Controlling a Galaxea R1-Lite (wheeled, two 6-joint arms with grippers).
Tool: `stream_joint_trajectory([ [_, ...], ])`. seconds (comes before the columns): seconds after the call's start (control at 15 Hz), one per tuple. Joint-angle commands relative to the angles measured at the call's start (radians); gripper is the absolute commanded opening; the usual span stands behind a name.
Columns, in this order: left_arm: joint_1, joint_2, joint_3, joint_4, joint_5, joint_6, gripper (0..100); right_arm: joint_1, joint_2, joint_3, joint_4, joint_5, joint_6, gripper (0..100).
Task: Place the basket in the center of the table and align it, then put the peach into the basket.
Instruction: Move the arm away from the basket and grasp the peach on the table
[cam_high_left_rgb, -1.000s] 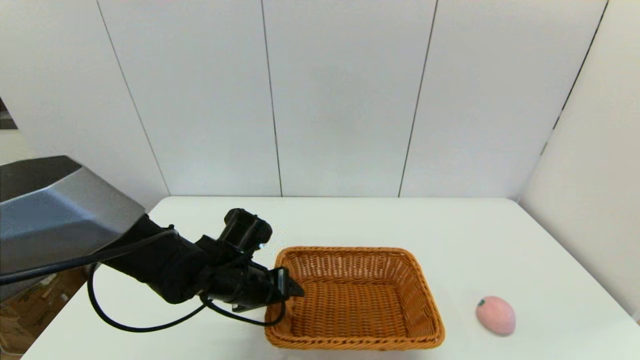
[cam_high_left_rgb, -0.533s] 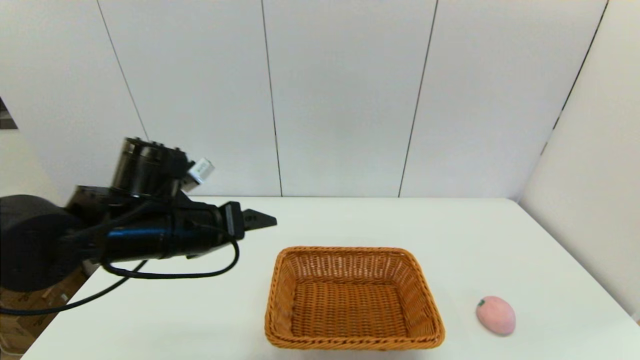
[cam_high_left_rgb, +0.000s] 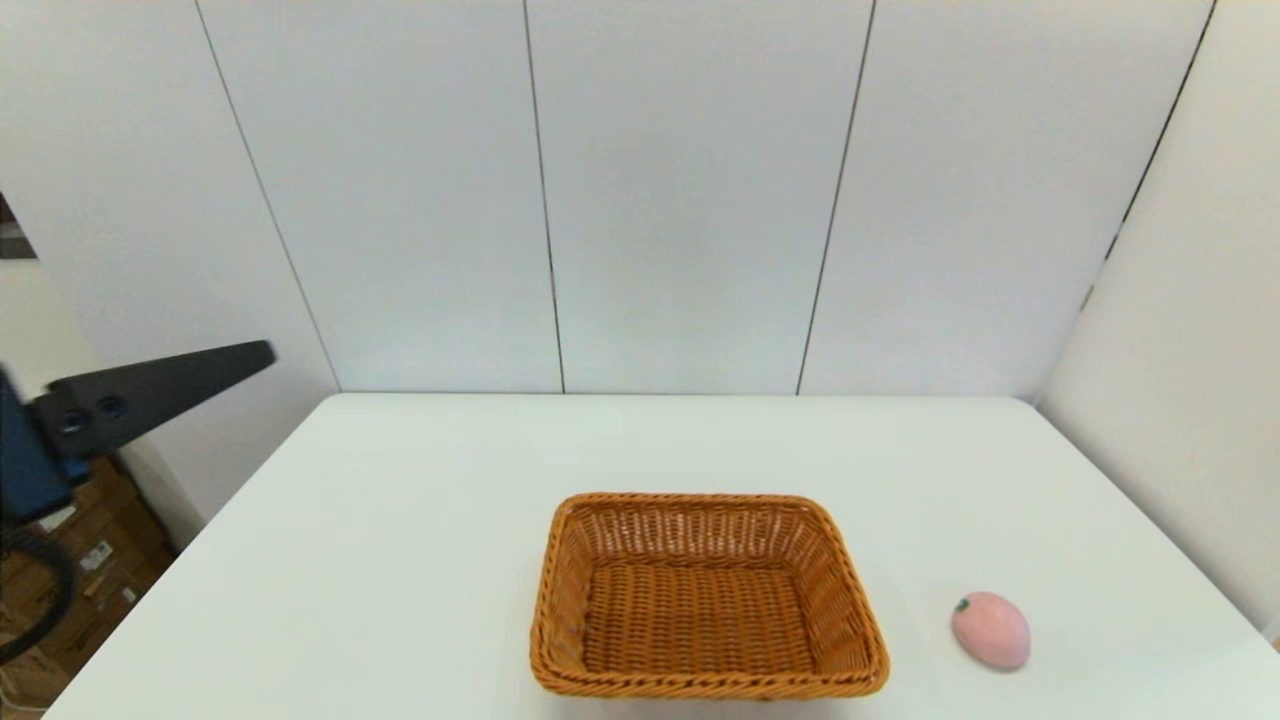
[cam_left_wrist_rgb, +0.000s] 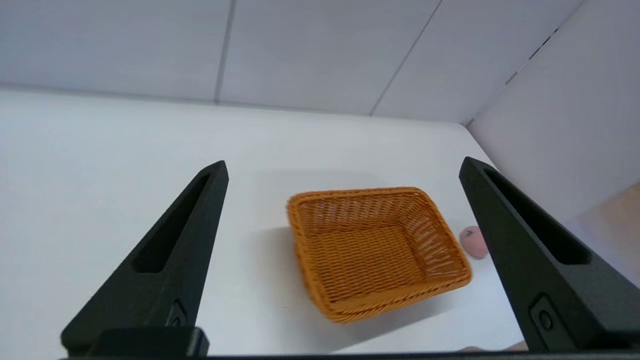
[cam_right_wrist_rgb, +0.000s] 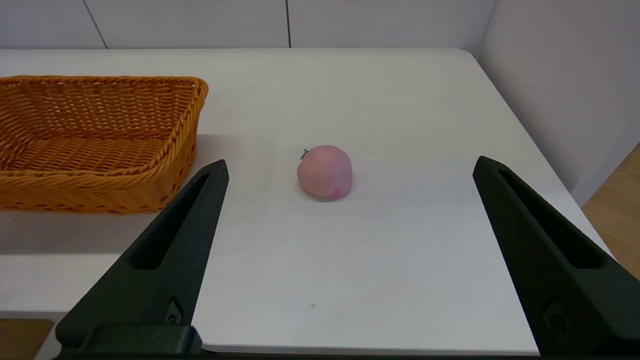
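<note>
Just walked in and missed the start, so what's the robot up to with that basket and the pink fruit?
Nothing is being held right now. The basket sits empty on the white table, and the peach lies on the table to its right, apart from it. The left gripper is open, off past the table's left edge, looking down at the basket. The right gripper is open near the table's front edge, facing the peach.

The left gripper (cam_left_wrist_rgb: 345, 170) is raised high and held off to the robot's left, its two long black fingers (cam_left_wrist_rgb: 165, 260) spread wide apart with nothing between them. In the head view only one tapered black finger (cam_high_left_rgb: 150, 392) of it shows, at the left edge, pointing toward the right and slightly upward. The right gripper (cam_right_wrist_rgb: 350, 167) sits low at the robot's right, aimed forward, its fingers (cam_right_wrist_rgb: 545, 255) likewise spread wide and holding nothing.
</note>
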Motion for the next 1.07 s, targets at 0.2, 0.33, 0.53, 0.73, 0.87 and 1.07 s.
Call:
stream_joint_trajectory([
  [0.2,0.299,-0.446,0.18,0.111,0.006,0.155,100,-0.001,0.0,0.0,0.001,0.0,0.002,100],
  [0.33,0.334,-0.553,0.298,0.112,0.014,0.198,100,0.001,0.0,0.0,0.001,0.0,0.002,100],
  [0.53,0.34,-0.677,0.448,0.112,0.015,0.209,100,-0.001,0.0,0.0,0.001,0.0,0.002,100],
  [0.73,0.339,-0.803,0.575,0.112,0.017,0.284,100,0.001,0.0,0.0,0.001,0.0,0.002,100],
  [0.87,0.34,-0.87,0.655,0.111,0.022,0.322,100,0.001,0.0,0.0,0.001,-0.002,0.002,100],
  [1.07,0.339,-0.893,0.706,0.095,0.091,0.307,100,-0.001,0.0,0.0,0.001,0.0,0.002,100],
])
